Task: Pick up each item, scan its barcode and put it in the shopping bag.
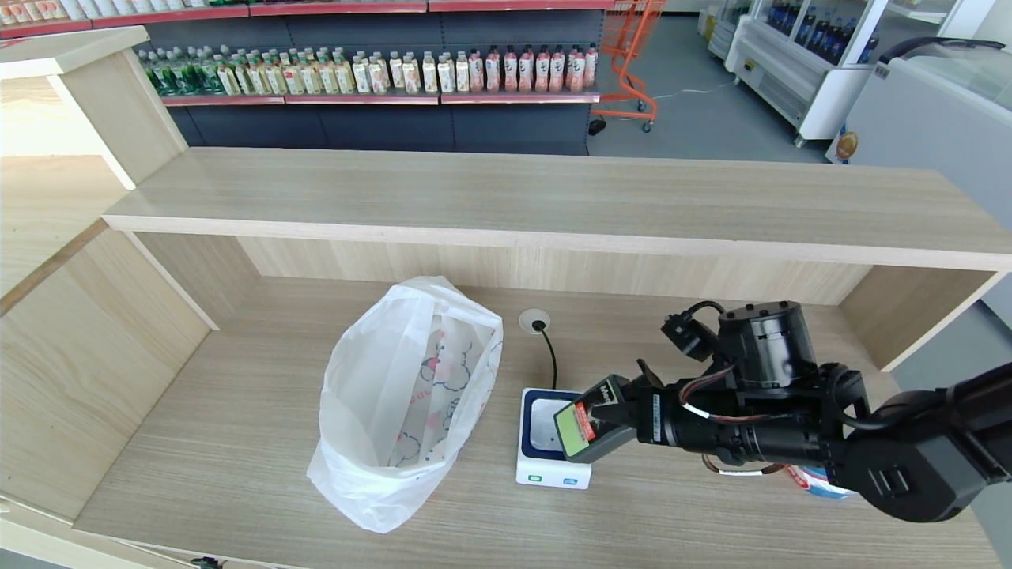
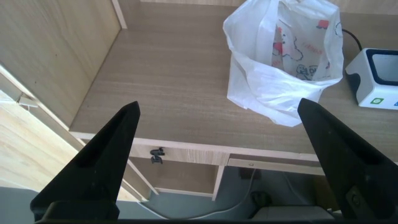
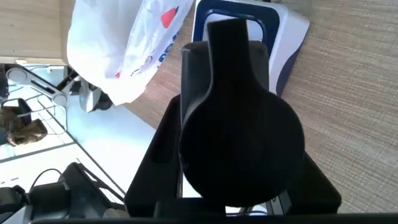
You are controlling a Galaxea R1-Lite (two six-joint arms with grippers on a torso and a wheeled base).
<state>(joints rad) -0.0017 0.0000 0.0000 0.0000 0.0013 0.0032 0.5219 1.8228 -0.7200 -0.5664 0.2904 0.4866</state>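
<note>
A white plastic shopping bag [image 1: 407, 403] stands open on the wooden counter, left of a white scanner with a blue top [image 1: 551, 442]. My right gripper [image 1: 607, 417] is shut on a small grey box with a green and red label [image 1: 583, 429], held just over the scanner's right side. In the right wrist view the dark box [image 3: 239, 137] hides most of the scanner [image 3: 289, 34], with the bag [image 3: 118, 43] beyond. My left gripper [image 2: 217, 155] is open and holds nothing, back from the counter's front edge, facing the bag [image 2: 286, 56] and scanner [image 2: 376, 78].
A red, white and blue packet [image 1: 822, 484] lies on the counter under my right arm. A black cable [image 1: 547, 348] runs from the scanner to a hole in the counter. A raised wooden ledge [image 1: 553, 197] and side walls enclose the counter.
</note>
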